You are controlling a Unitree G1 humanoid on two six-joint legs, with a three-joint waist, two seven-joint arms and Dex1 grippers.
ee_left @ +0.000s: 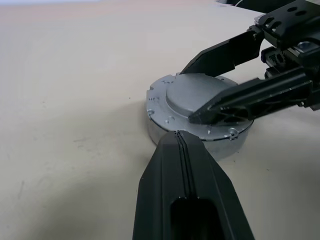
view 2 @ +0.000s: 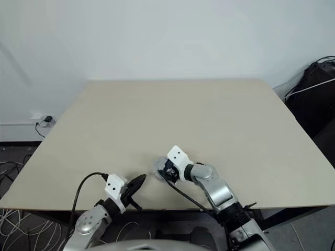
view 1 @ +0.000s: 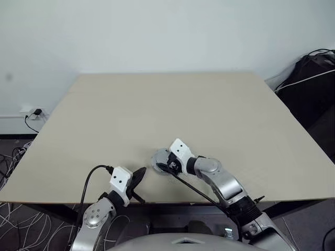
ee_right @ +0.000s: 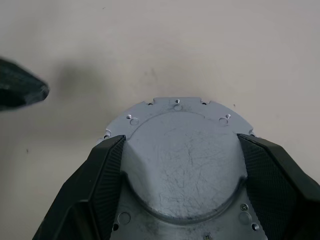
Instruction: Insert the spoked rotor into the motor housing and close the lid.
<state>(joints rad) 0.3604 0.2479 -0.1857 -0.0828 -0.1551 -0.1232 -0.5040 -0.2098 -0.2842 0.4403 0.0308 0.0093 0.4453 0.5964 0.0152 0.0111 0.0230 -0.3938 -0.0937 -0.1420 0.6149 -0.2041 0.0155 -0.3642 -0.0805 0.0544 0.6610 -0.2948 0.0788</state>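
Lid [ee_right: 182,155] sits between the right tool's [ee_right: 182,192] spread fingers, seemingly being seated. Left tool [view 1: 138,179], clenched empty, waits just beside; next, press it flush.

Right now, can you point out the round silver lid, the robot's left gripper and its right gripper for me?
lid [ee_right: 186,165]: right wrist view, on its raised, scratched centre.
left gripper [ee_left: 184,150]: left wrist view, at the tip of its shut black fingers.
right gripper [ee_right: 180,185]: right wrist view, midway between its fingers, which straddle the lid.
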